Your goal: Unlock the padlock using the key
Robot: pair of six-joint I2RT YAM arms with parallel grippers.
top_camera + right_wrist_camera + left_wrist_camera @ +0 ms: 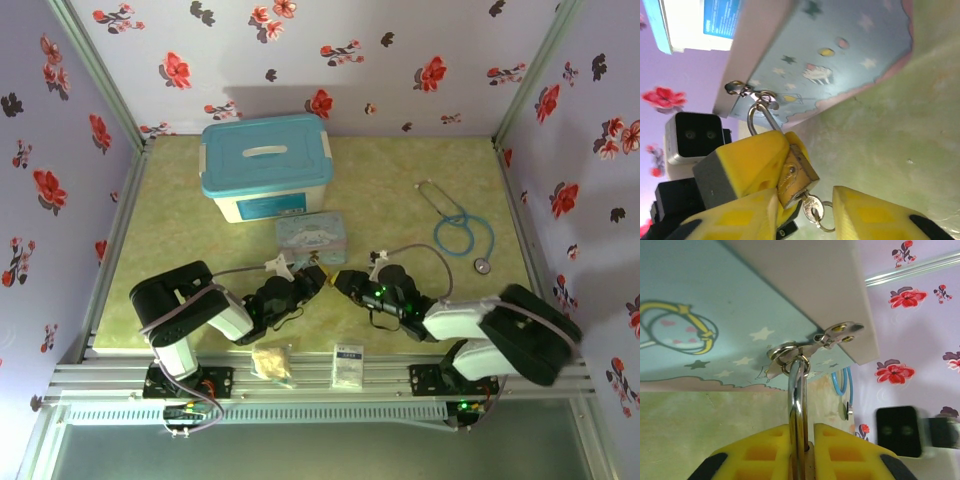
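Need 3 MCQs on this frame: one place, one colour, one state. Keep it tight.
1. Where is the key?
A) in the padlock keyhole
B) lying loose, apart from the lock
C) held aloft, apart from the lock

2. What colour is the stethoscope tubing?
A) red
B) black
C) blue

3. The left gripper is:
A) open, holding nothing
B) shut on the padlock
C) shut on the key

Answers:
1 A: the right wrist view shows the key seated in the end of the brass body.
2 C: the looped tube is blue.
3 B: its yellow fingers clamp the lock from both sides.
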